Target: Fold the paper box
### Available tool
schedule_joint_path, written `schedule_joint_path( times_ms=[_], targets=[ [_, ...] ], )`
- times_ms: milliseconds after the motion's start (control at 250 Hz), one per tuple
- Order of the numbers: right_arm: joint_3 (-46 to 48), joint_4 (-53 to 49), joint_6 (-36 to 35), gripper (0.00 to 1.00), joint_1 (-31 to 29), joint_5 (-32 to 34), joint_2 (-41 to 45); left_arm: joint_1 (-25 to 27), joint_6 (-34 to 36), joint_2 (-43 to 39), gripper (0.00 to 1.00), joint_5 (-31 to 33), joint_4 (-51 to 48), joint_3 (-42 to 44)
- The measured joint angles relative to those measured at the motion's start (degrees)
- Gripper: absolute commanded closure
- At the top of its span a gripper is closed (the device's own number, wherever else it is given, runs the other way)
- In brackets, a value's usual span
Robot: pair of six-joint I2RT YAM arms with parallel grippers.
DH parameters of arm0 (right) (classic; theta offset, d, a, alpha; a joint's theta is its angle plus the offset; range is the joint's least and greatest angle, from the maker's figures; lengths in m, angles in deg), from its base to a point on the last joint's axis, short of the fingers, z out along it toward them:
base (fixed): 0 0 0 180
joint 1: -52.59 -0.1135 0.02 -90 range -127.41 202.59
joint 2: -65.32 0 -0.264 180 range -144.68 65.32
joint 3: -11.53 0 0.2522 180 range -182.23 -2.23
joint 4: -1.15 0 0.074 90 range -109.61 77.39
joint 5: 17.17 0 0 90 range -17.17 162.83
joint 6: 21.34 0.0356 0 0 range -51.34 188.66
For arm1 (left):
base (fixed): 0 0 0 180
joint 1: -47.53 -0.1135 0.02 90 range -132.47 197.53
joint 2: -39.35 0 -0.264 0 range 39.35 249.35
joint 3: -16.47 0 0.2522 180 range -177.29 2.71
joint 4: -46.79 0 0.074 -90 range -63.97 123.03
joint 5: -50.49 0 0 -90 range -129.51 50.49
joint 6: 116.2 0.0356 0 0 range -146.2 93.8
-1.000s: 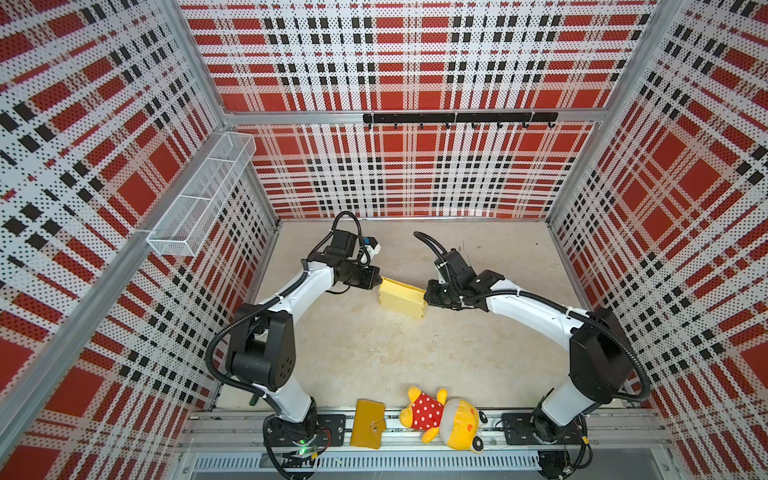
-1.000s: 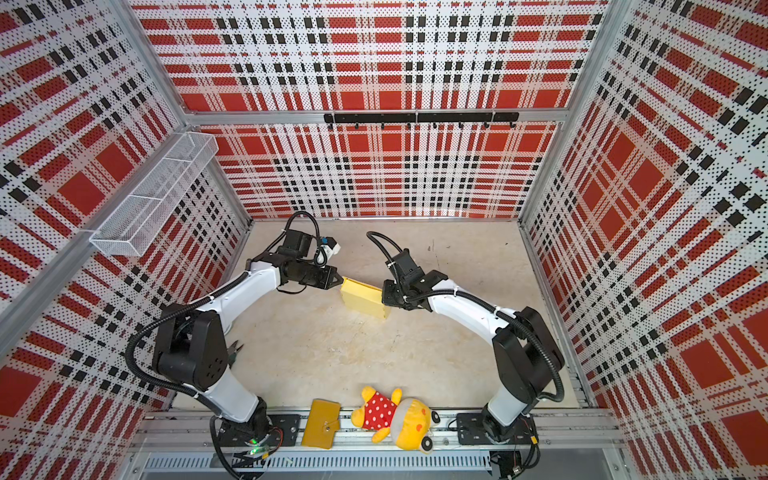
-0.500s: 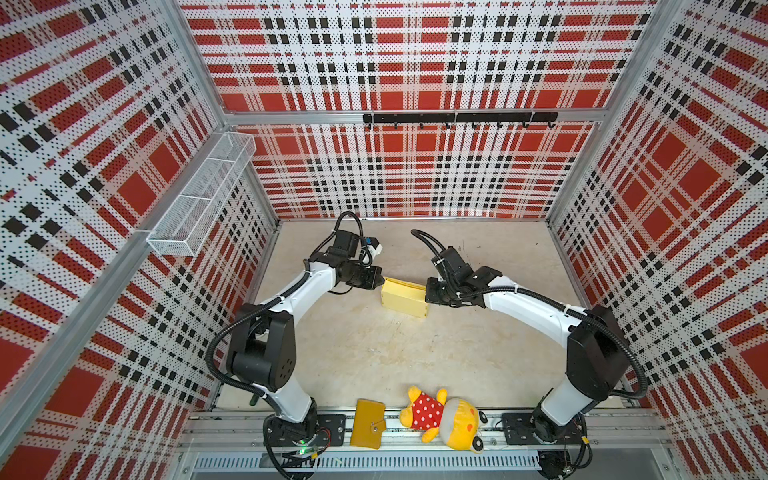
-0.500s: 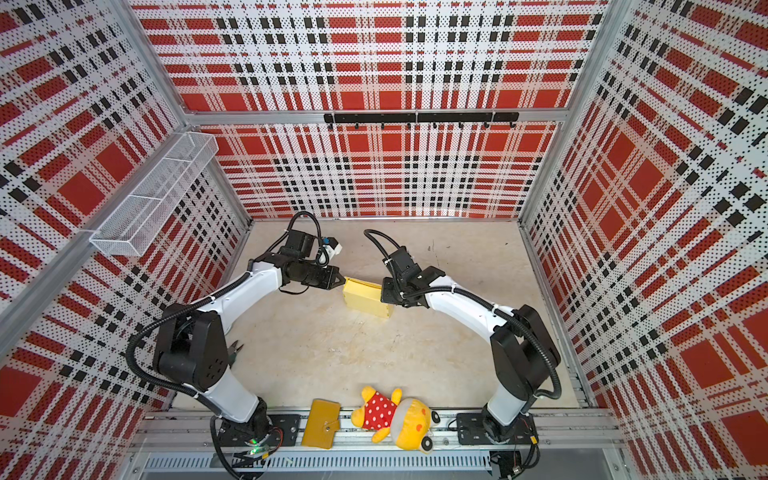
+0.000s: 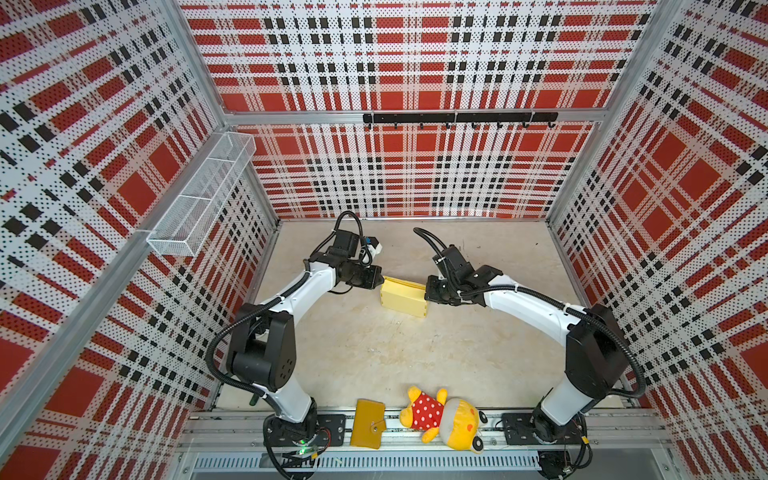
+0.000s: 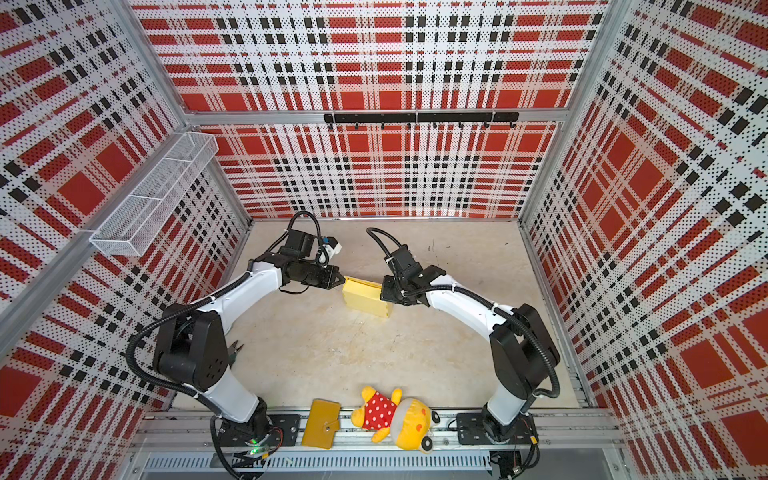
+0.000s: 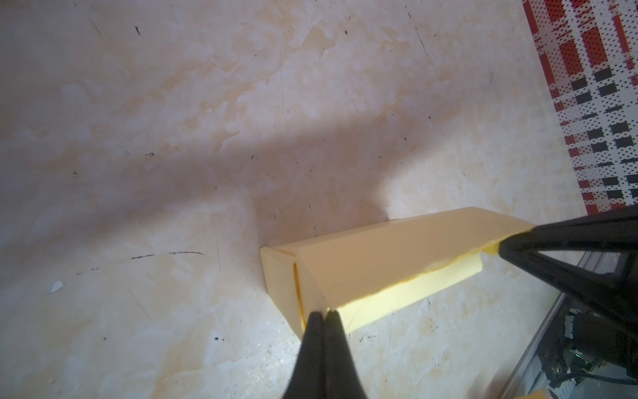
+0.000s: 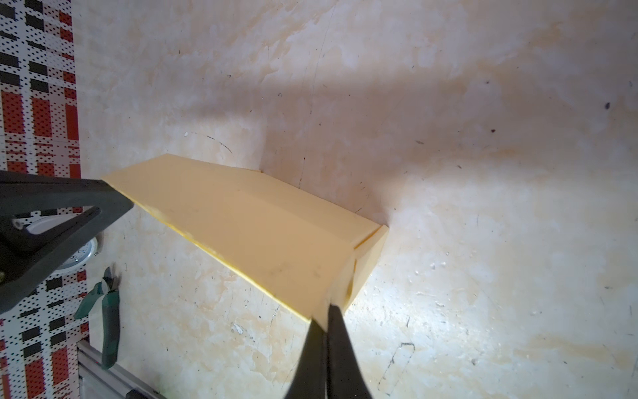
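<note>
Now the right gripper [image 8: 326,312], part-open a second ago, pinches one lid corner of the pale yellow thin-cardboard paper box [image 5: 402,298] lying on the beige table [image 5: 374,353] between both arms, while the left gripper [image 7: 322,313] clamps the opposite corner, so the lid fold can likely proceed two-handed.

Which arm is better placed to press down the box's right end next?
Right, likely: the right gripper is shut on the paper box at that end; the left gripper pinches the opposite end.

The paper box [image 5: 403,297] lies between left claw [image 5: 379,279] and right claw [image 5: 427,291].
</note>
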Motion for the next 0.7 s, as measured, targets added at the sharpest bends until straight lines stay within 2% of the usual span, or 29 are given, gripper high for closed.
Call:
schedule_joint_path(
  times_ms=[700],
  targets=[
    [1.1,2.9,2.8,0.98,1.1,-3.1,0.0,0.0,0.0,0.2,1.00,1.0,0.9,0.0]
  ],
)
